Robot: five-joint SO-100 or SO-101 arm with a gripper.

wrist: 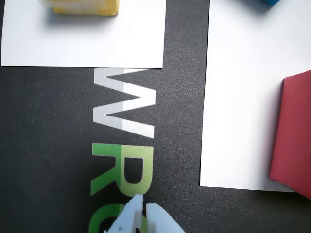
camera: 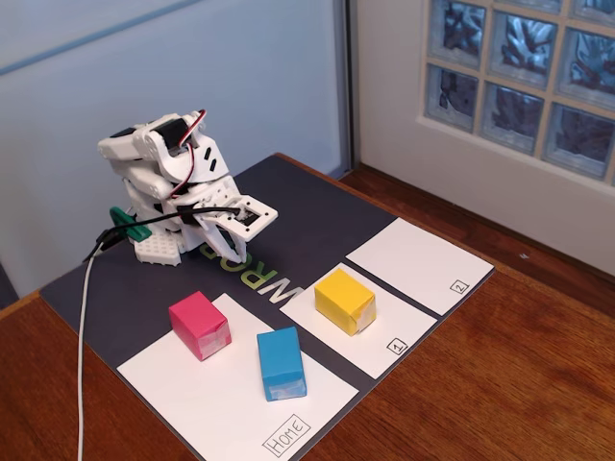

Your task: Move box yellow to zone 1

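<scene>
In the fixed view we see our gripper (camera: 252,217) left of centre, folded back over the dark mat (camera: 317,206), fingers pressed together and pinching nothing. In front of it lie the pink box (camera: 200,325) and blue box (camera: 281,362) on the Home sheet (camera: 207,399). Further right, the yellow box (camera: 345,300) sits on the sheet marked 1 (camera: 384,351).

In the wrist view the top edge cuts off most of the box yellow (wrist: 80,7) and nearly all of the blue block (wrist: 272,2); the right edge crops the pink block (wrist: 294,136); the bottom edge crops the gripper (wrist: 145,213).
</scene>
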